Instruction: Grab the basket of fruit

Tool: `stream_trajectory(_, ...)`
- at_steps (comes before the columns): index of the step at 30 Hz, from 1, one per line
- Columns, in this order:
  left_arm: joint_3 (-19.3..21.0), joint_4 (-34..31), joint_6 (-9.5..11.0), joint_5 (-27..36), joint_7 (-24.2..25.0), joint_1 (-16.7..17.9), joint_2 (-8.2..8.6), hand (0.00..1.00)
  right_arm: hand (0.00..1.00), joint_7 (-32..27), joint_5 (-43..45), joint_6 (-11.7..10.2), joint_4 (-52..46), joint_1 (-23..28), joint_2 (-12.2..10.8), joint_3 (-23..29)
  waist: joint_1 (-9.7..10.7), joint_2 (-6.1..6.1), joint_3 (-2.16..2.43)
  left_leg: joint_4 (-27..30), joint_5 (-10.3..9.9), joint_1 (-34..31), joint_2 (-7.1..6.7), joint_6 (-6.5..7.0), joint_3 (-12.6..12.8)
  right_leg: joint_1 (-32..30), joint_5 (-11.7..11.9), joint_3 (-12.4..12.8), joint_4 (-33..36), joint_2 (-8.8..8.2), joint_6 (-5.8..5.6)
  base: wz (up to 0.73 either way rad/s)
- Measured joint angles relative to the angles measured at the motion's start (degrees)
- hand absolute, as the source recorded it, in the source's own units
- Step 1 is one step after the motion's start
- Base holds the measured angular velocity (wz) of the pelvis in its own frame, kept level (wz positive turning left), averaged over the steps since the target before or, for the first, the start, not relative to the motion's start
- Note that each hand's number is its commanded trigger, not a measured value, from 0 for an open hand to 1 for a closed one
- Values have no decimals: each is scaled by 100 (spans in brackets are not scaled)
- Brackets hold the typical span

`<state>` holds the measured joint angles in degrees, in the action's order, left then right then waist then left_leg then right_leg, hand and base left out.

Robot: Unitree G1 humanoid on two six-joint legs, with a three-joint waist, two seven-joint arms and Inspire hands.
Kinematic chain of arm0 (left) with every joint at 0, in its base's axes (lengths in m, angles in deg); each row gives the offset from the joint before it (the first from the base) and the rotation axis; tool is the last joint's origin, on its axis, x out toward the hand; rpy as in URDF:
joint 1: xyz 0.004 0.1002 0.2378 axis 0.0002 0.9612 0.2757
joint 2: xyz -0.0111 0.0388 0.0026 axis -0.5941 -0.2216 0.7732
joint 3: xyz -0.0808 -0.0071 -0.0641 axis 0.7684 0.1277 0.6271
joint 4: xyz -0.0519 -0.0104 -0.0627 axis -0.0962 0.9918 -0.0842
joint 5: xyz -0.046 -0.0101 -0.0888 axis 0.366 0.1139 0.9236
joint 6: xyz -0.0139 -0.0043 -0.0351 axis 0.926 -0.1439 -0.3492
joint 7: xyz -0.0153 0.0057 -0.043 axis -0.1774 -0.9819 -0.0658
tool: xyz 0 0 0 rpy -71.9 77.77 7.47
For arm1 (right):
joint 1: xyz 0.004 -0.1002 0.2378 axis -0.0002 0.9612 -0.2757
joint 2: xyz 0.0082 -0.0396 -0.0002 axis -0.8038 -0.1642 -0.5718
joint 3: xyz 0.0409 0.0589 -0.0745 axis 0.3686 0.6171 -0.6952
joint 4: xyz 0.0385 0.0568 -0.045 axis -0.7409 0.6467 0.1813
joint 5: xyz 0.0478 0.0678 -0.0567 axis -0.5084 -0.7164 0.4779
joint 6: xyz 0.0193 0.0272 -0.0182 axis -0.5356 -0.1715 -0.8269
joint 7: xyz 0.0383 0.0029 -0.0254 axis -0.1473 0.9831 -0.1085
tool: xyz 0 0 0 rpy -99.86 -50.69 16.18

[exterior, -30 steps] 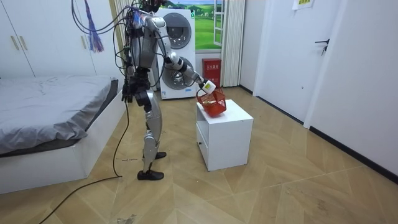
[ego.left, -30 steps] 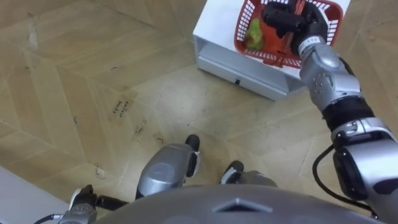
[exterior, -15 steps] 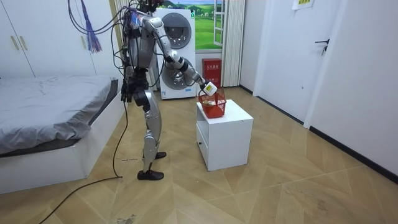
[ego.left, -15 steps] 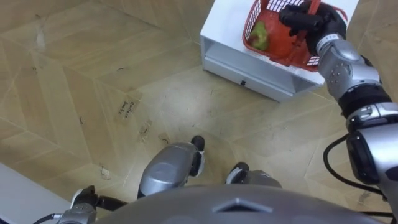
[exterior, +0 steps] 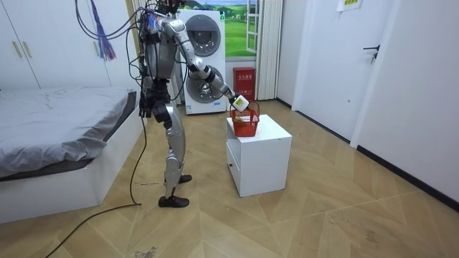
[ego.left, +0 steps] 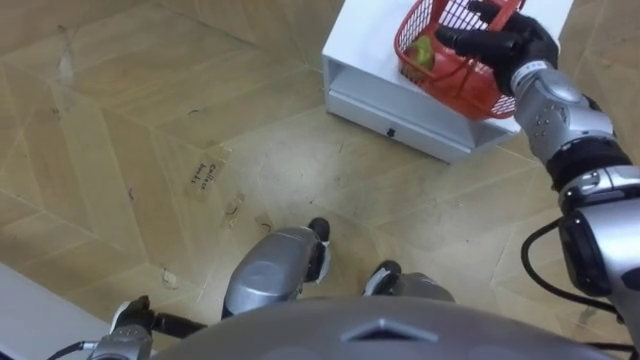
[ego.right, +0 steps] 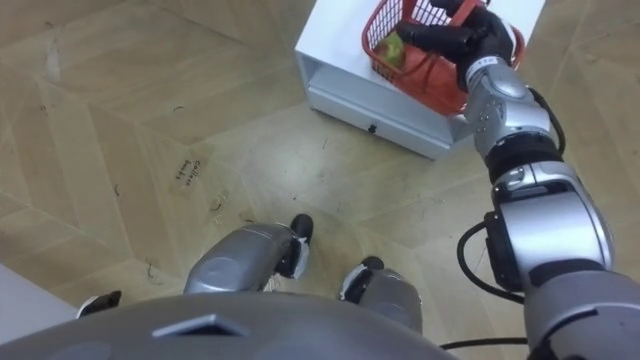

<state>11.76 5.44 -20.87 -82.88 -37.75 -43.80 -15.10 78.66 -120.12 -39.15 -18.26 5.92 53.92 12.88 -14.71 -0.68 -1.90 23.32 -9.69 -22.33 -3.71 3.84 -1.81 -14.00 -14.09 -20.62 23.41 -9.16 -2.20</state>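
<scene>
The red mesh fruit basket (ego.left: 455,80) stands on a white cabinet (ego.left: 395,100), with a green fruit (ego.left: 425,52) and a reddish one inside. My right hand (ego.left: 512,45) reaches over the basket's top at its handle, and its fingers are stretched out towards the left, open. In the room view I stand upright beside the cabinet (exterior: 262,154), right arm held out to the basket (exterior: 244,125). My left hand (exterior: 145,107) hangs at my hip; part of it shows at the lower left (ego.left: 128,330).
The cabinet has a drawer front with a small dark knob (ego.left: 390,131) facing me. A bed (exterior: 57,136) stands at the room view's left, a washing machine (exterior: 204,61) behind me. Wooden floor with free room lies around the cabinet.
My right hand's fingers, curled round the basket's handle before, have straightened. The tilted basket has settled more upright on the cabinet. The eye view has shifted a little.
</scene>
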Motion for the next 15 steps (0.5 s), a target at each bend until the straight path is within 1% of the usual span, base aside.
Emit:
stream_trajectory(10,-1,-2,0,2,-4,0,-3,0,0,-191,0,-1,-4,0,1,0,7,-11,7,34,5,9,-8,7,-1,-2,-3,-3,32,-18,-4,0)
stream_trajectory(15,10,-2,0,-12,-17,15,-8,0,0,-251,14,-1,-4,0,3,47,23,-49,31,17,7,74,-9,8,9,46,-3,2,33,-21,-4,0)
